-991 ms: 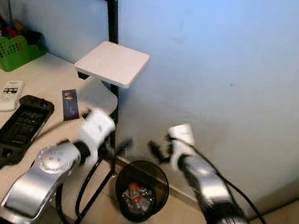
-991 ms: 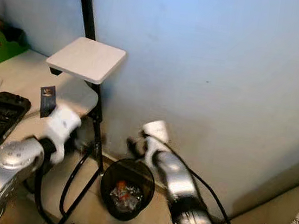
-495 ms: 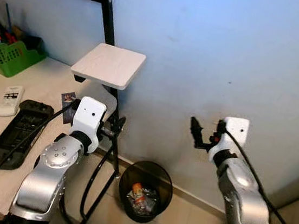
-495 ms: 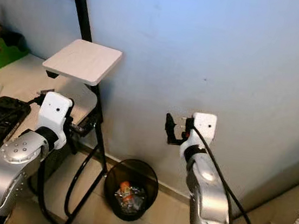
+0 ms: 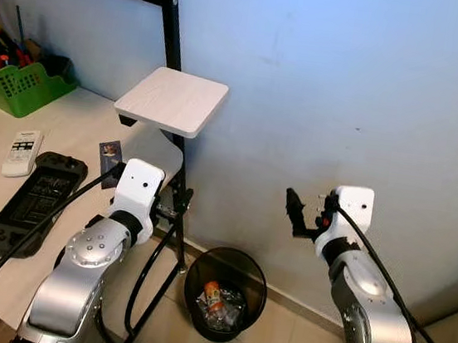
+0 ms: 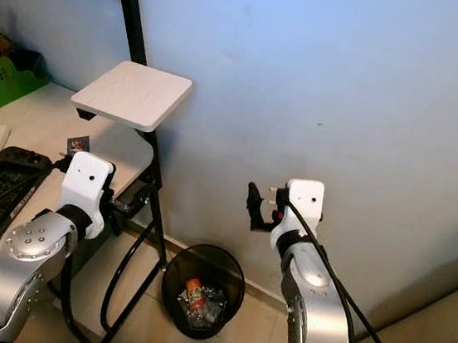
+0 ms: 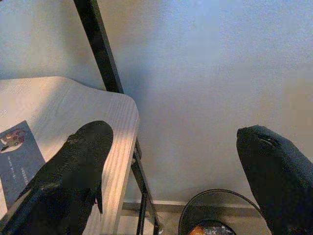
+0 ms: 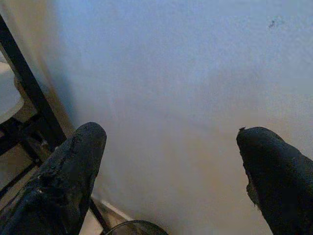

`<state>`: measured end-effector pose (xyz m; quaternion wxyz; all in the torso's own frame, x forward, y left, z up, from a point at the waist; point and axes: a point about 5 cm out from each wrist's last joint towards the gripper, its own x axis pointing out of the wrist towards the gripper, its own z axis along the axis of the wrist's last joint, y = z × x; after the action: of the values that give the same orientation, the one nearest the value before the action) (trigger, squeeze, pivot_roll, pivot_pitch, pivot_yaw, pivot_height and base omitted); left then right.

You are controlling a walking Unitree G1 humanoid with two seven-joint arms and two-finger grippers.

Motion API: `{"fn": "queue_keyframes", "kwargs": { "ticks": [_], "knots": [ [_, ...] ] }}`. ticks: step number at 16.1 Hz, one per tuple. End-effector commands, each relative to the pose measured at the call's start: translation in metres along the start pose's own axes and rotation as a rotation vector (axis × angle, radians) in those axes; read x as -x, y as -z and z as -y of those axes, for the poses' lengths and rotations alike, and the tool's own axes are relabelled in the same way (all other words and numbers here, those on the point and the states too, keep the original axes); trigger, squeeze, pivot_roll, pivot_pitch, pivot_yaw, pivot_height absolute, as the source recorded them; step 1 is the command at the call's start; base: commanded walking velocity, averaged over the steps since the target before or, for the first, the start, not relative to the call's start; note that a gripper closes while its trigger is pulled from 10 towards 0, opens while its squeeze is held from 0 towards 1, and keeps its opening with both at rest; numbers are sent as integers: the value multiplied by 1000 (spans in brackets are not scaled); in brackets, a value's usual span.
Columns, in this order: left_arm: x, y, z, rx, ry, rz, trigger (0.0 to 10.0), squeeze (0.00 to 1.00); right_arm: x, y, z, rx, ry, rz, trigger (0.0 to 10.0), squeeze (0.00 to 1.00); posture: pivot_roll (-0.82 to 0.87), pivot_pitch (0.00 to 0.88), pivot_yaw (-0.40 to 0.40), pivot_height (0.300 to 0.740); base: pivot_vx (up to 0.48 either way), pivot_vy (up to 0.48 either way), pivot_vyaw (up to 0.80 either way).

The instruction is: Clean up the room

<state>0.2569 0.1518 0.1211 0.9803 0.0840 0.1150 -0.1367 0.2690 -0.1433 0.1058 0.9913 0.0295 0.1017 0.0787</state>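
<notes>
A round black trash bin (image 5: 224, 295) stands on the tiled floor by the blue wall, with crumpled litter (image 5: 215, 302) inside. My left gripper (image 5: 176, 204) hangs open beside the table's corner, up and to the left of the bin, holding nothing. Open and empty too, my right gripper (image 5: 296, 214) is raised near the wall, above and right of the bin. In the left wrist view the fingers (image 7: 73, 171) frame the bin's rim (image 7: 215, 215), and a small blue card (image 7: 17, 156) lies to their left.
The pale table (image 5: 67, 131) on the left carries a black handheld console (image 5: 29, 201), a white remote (image 5: 21, 152), a card (image 5: 111, 154) and a green basket (image 5: 18, 83) of tools. A white square shelf (image 5: 172, 100) sits on a black frame (image 5: 170, 22).
The right arm has drawn back and risen; the right gripper lifted from just above the bin to up by the wall. Over the last half second little has moved.
</notes>
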Motion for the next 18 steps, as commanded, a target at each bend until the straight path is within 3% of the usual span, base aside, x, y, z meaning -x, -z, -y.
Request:
{"fn": "queue_keyframes", "kwargs": {
  "ticks": [1,18],
  "knots": [
    [3,-1,-3,0,-20,1,10000,0,2,-5,-2,10,-1,7,10000,0,-47,0,27,740,0,0,0],
    [2,-1,-2,-16,-5,0,10000,0,0,-3,-7,41,-28,-18,10000,0,-43,0,17,740,0,0,0]
  ]
}}
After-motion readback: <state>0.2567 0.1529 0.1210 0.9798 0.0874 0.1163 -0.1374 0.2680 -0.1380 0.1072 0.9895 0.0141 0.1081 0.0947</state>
